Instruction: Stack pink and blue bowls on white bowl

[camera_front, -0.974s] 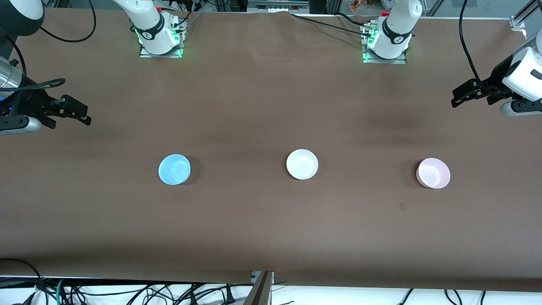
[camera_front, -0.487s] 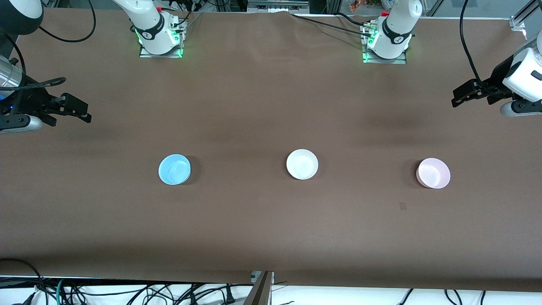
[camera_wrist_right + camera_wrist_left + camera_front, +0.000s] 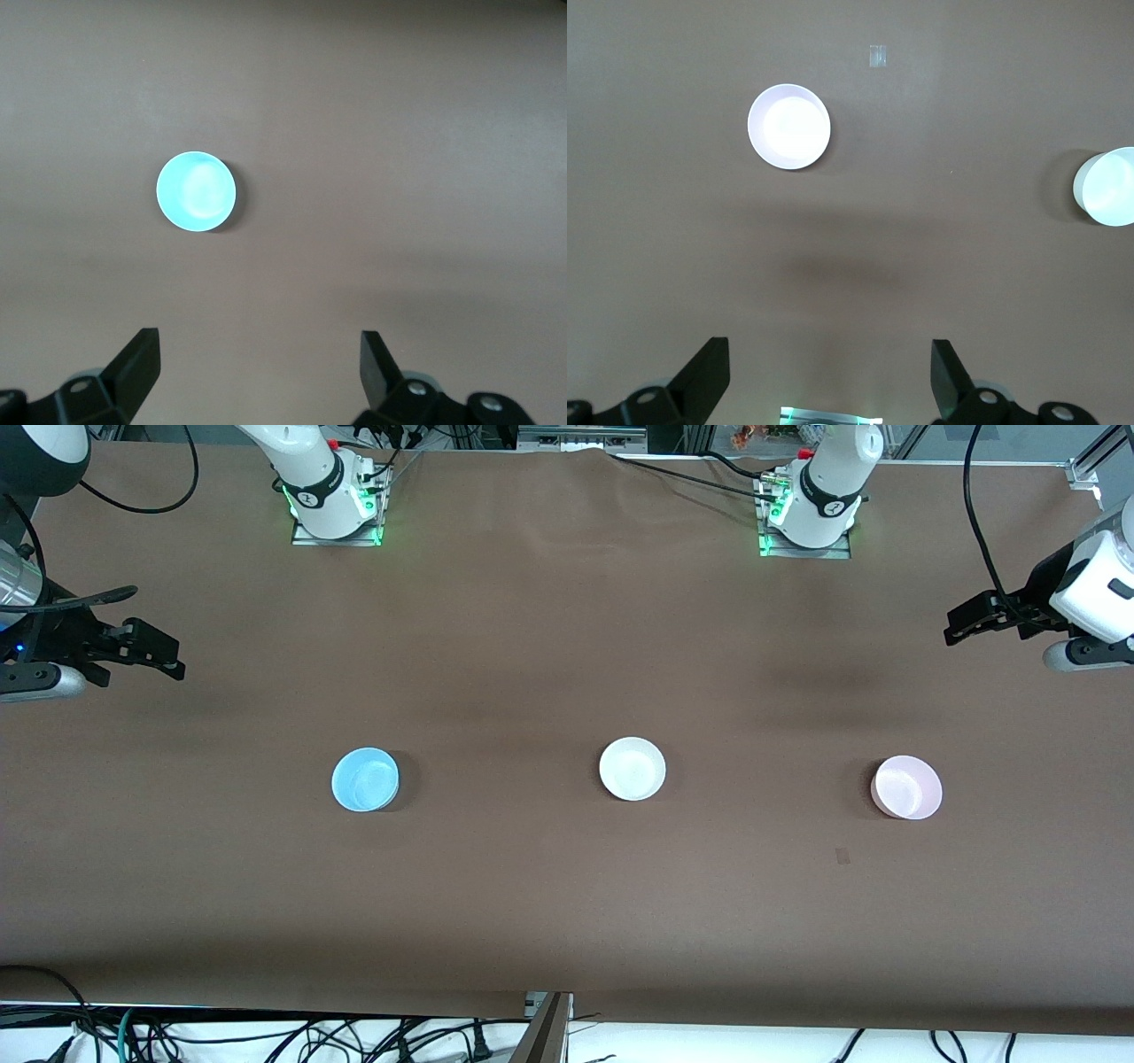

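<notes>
Three small bowls stand in a row on the brown table. The blue bowl is toward the right arm's end, the white bowl is in the middle, and the pink bowl is toward the left arm's end. My right gripper is open and empty, up over the table's end, apart from the blue bowl; its own view shows it wide open. My left gripper is open and empty, up over the other end. Its view shows the pink bowl and part of the white bowl.
A small tape mark lies on the table nearer the front camera than the pink bowl; it also shows in the left wrist view. The arm bases stand along the table's back edge. Cables hang below the front edge.
Both grippers have hardly moved. The three bowls have not moved.
</notes>
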